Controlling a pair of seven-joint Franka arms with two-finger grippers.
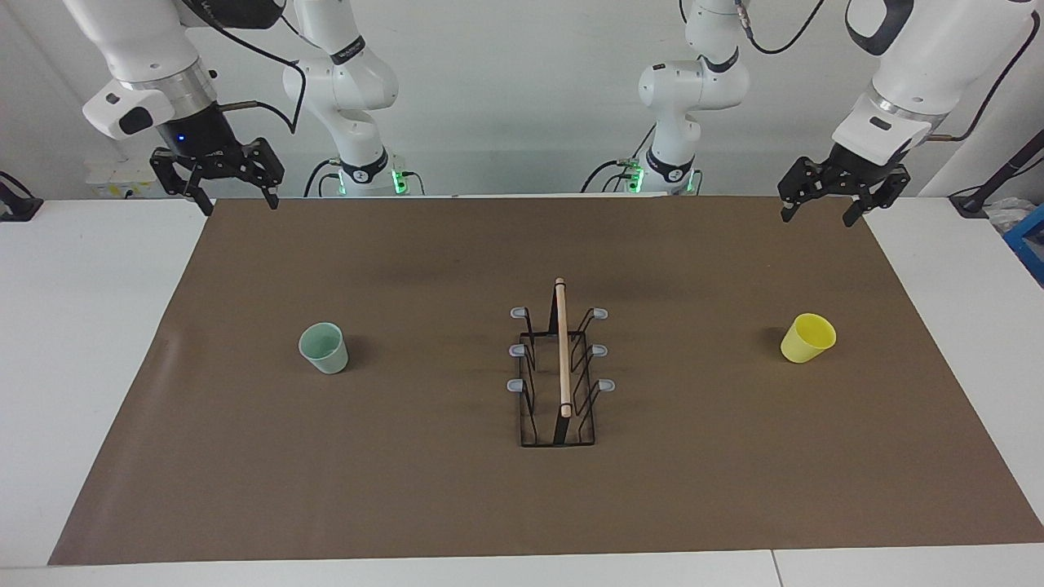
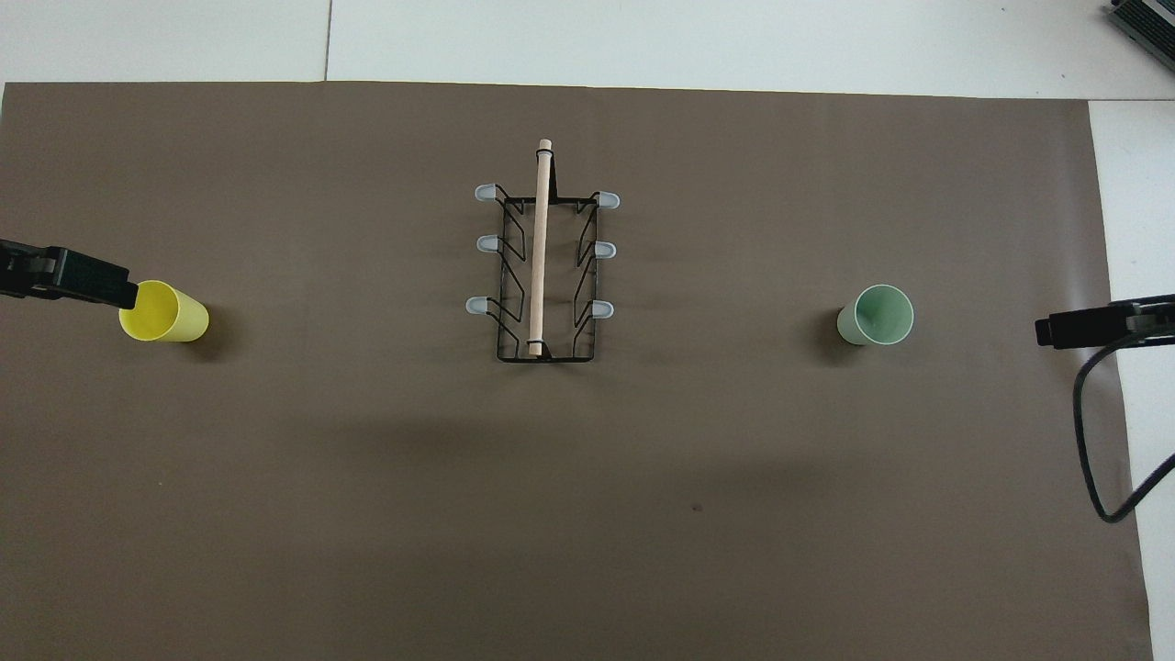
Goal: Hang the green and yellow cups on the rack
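Observation:
The rack (image 1: 561,375) stands in the middle of the brown mat, wooden rod on top, three grey-tipped prongs per side, all bare; it also shows in the overhead view (image 2: 543,266). The pale green cup (image 1: 324,348) stands upright toward the right arm's end, also in the overhead view (image 2: 878,315). The yellow cup (image 1: 807,337) stands toward the left arm's end, also in the overhead view (image 2: 163,312). My right gripper (image 1: 236,198) hangs open and empty above the mat's right end. My left gripper (image 1: 820,216) hangs open and empty above the mat's left end.
The brown mat (image 1: 408,489) covers most of the white table (image 1: 81,326). A blue object (image 1: 1029,236) sits at the table edge by the left arm. A black cable (image 2: 1097,441) hangs by the right gripper.

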